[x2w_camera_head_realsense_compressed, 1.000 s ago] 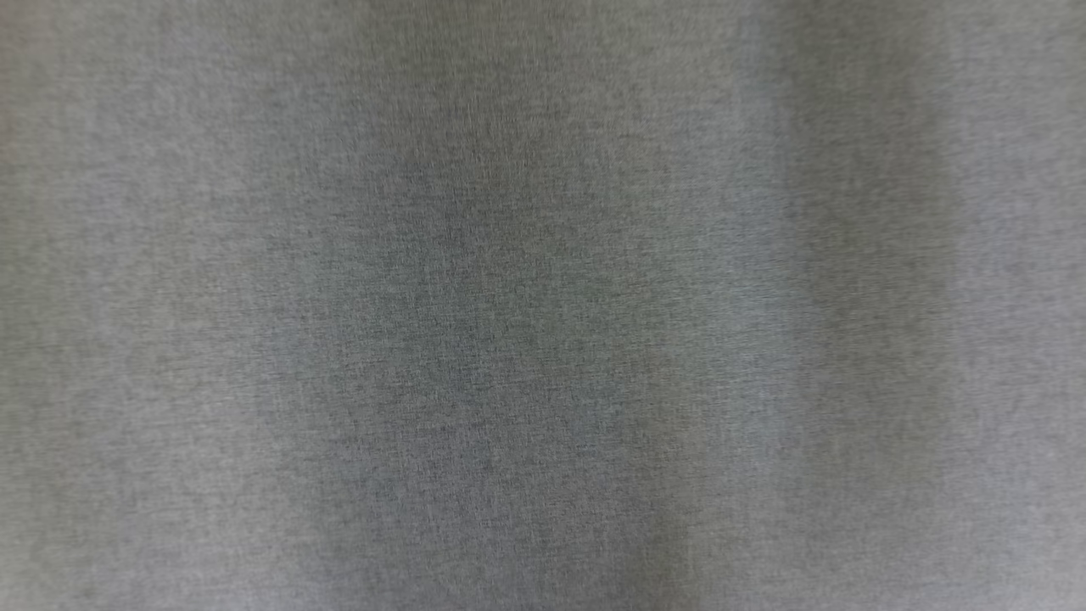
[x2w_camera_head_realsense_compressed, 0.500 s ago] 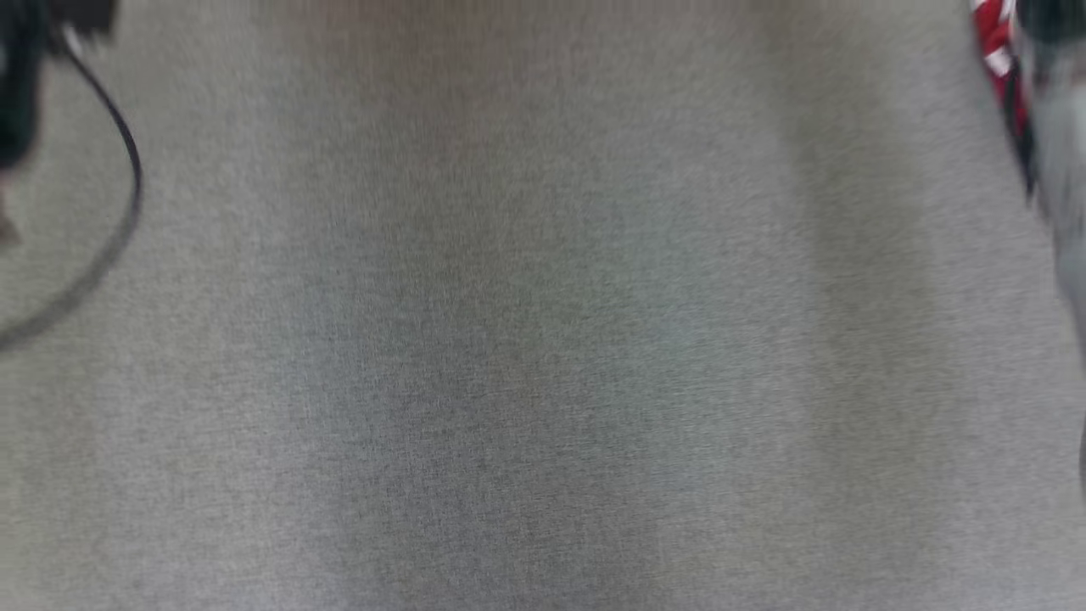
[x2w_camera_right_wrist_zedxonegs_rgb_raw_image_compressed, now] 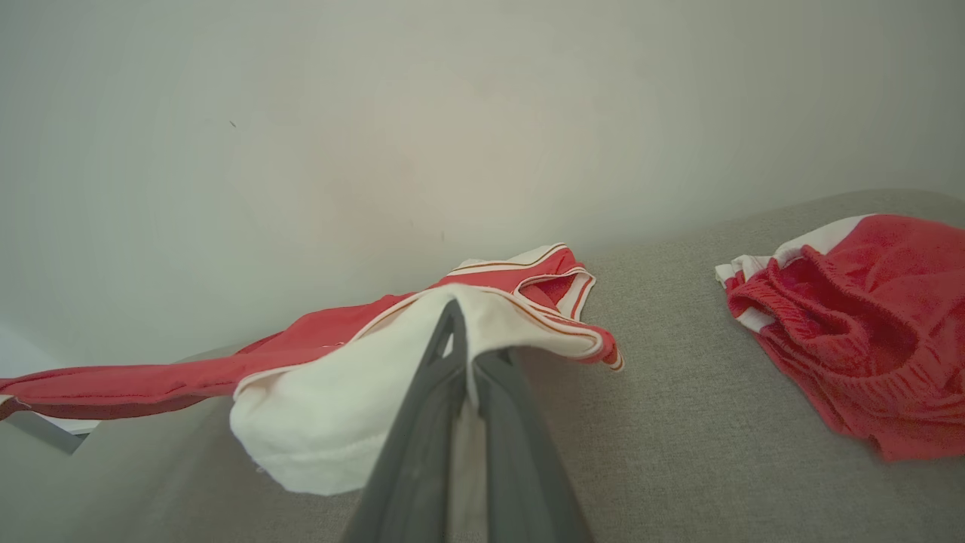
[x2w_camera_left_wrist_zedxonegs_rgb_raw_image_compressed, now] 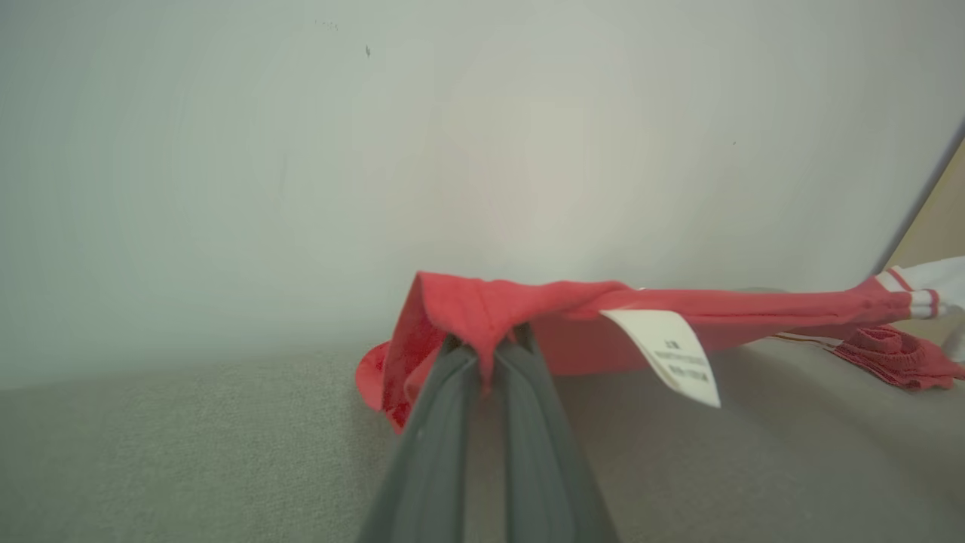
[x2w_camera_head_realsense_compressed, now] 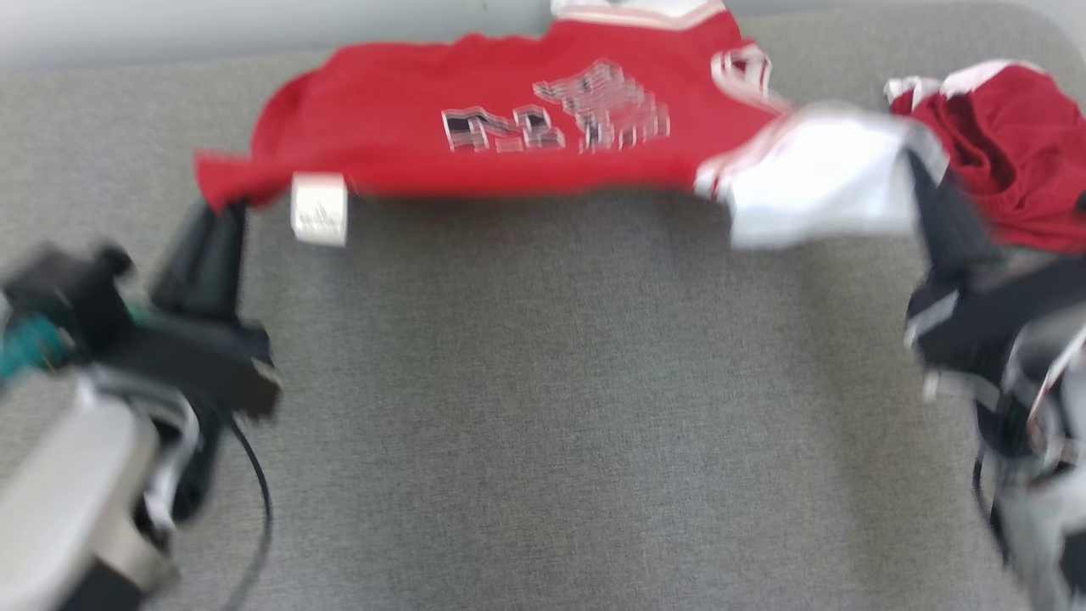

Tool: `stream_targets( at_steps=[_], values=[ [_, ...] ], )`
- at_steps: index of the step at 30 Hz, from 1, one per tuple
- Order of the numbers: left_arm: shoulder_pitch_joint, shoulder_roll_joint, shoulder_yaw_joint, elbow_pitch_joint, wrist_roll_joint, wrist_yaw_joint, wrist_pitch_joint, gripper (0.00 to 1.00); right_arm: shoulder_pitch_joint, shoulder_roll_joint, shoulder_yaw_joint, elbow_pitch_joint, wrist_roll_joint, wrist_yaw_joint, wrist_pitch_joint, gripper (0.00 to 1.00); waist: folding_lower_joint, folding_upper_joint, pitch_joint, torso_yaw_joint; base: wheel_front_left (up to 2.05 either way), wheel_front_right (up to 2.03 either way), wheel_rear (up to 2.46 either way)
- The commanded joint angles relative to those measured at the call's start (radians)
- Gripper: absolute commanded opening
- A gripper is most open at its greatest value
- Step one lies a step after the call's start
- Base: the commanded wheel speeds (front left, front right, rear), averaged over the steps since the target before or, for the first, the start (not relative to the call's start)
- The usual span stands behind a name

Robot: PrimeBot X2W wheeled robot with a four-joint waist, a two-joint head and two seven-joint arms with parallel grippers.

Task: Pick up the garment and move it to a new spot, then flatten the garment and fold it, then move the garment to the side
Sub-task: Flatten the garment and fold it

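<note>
The garment [x2w_camera_head_realsense_compressed: 509, 127] is a red jersey with a white sleeve and dark printed lettering. It is stretched out just above the grey surface, near its far edge. My left gripper [x2w_camera_head_realsense_compressed: 222, 212] is shut on the red hem corner [x2w_camera_left_wrist_zedxonegs_rgb_raw_image_compressed: 452, 309], and a white label [x2w_camera_left_wrist_zedxonegs_rgb_raw_image_compressed: 667, 354] hangs beside it. My right gripper [x2w_camera_head_realsense_compressed: 920, 174] is shut on the white sleeve end [x2w_camera_right_wrist_zedxonegs_rgb_raw_image_compressed: 339, 392]. In each wrist view the two dark fingers meet with cloth pinched between them, for the left gripper [x2w_camera_left_wrist_zedxonegs_rgb_raw_image_compressed: 486, 348] and the right gripper [x2w_camera_right_wrist_zedxonegs_rgb_raw_image_compressed: 461, 332].
A second, crumpled red and white garment [x2w_camera_head_realsense_compressed: 1010, 153] lies at the far right, close to my right gripper. The grey cloth-covered table [x2w_camera_head_realsense_compressed: 551, 382] runs back to a pale wall [x2w_camera_left_wrist_zedxonegs_rgb_raw_image_compressed: 377, 151]. A black cable [x2w_camera_head_realsense_compressed: 259, 484] hangs by my left arm.
The head camera has swung: a second ago it showed only grey surface. Now the stretched garment and both grippers are in the picture.
</note>
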Motion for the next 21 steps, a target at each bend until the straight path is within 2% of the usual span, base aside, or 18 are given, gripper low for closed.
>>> stream_targets(
  at_steps=[1, 4, 5, 11, 19, 21],
  values=[
    [0.077, -0.018, 0.009, -0.019, 0.033, 0.005, -0.003, 0.00, 0.101, 0.024, -0.022, -0.052, -0.025, -0.002, 0.025, 0.00, 0.0003, 0.0002, -0.038, 0.015, 0.00, 0.00, 0.00],
    [0.175, -0.041, 0.044, -0.041, 0.064, 0.011, -0.003, 0.00, 0.233, 0.060, -0.049, -0.122, -0.061, -0.002, 0.061, 0.00, 0.0003, 0.0002, -0.051, 0.015, 0.00, 0.00, 0.00],
    [0.175, -0.041, 0.044, -0.041, 0.064, 0.011, -0.003, 0.00, 0.233, 0.060, -0.049, -0.122, -0.061, -0.002, 0.061, 0.00, 0.0003, 0.0002, -0.051, 0.015, 0.00, 0.00, 0.00],
    [0.368, -0.102, 0.093, -0.044, 0.130, -0.012, -0.003, 0.00, 0.430, 0.129, -0.115, -0.195, -0.111, -0.002, 0.097, 0.00, 0.0003, 0.0002, -0.082, 0.017, 0.00, 0.00, 0.00],
    [0.552, -0.182, 0.129, 0.004, 0.227, -0.045, -0.003, 0.00, 0.666, 0.197, -0.169, -0.197, -0.146, -0.002, 0.094, 0.00, 0.0003, 0.0002, -0.144, 0.041, 0.00, 0.00, 0.00],
    [0.592, -0.207, 0.164, 0.013, 0.226, -0.051, -0.003, 0.00, 0.712, 0.204, -0.176, -0.192, -0.154, -0.002, 0.091, 0.00, 0.0003, 0.0002, -0.165, 0.042, 0.00, 0.00, 0.00]
  ],
)
